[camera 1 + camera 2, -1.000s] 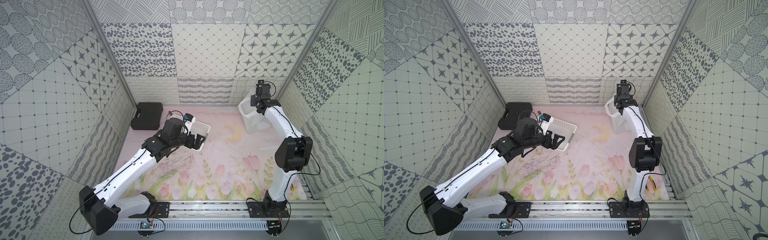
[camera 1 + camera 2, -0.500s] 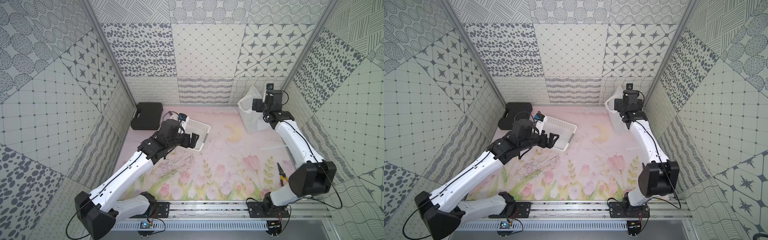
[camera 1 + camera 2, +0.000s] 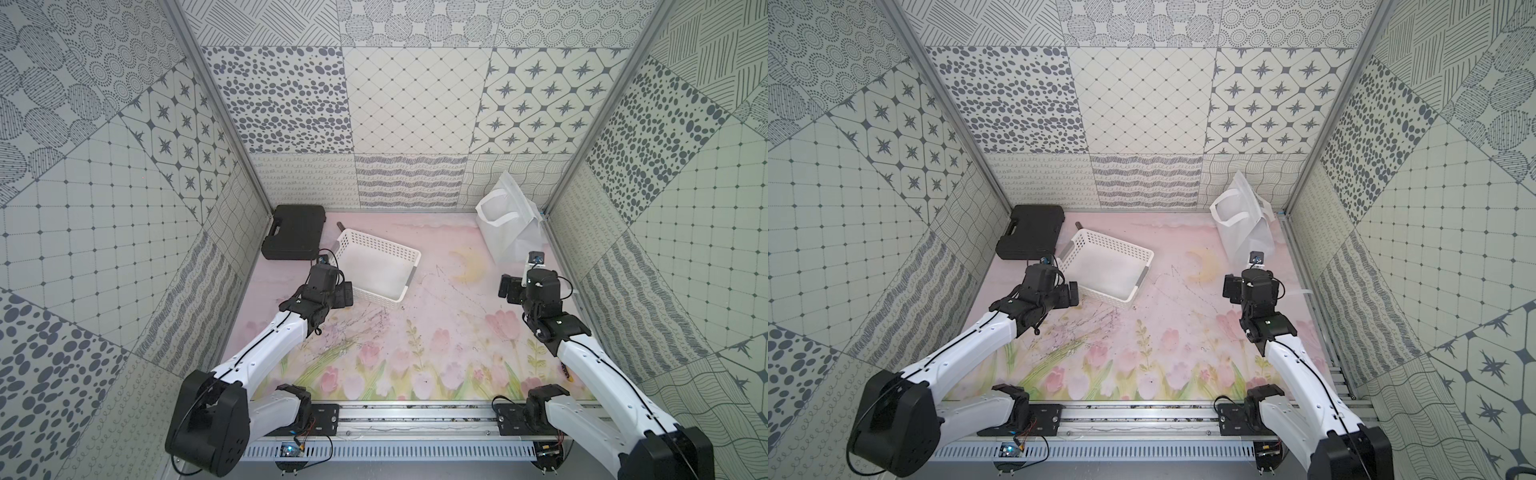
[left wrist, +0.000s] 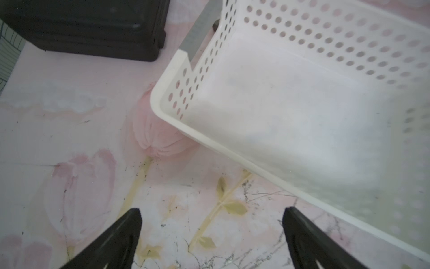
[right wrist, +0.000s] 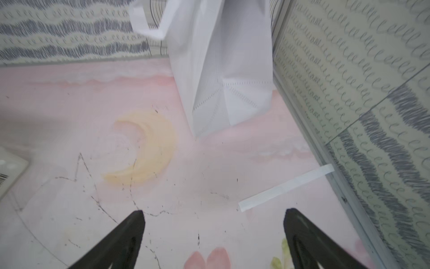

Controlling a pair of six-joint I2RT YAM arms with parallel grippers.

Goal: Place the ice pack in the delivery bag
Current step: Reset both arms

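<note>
The worktop [image 3: 436,332] is mostly bare floral mat, with a wide free lane down the middle between the two arms. The delivery bag [image 3: 509,232] stands in the far right corner. The two walls there probably prop it upright, and one strap handle droops over its front. Its mouth is turned away, so no view looks inside.

The white perforated basket [image 3: 376,270] sits askew left of centre and is empty. The black case [image 3: 295,232] lies against the far left wall, just beyond the basket.

The left claw [image 4: 212,209] hangs spread and empty beside the basket's near corner, not touching the rim. The right claw [image 5: 213,210] is likewise spread and empty above bare mat. It is short of the bag, with the side wall close on its outer side and open room inward. A paper strip [image 5: 286,187] lies by that wall.

The ice pack shows nowhere on mat or in basket, so it is most likely already in the bag.
</note>
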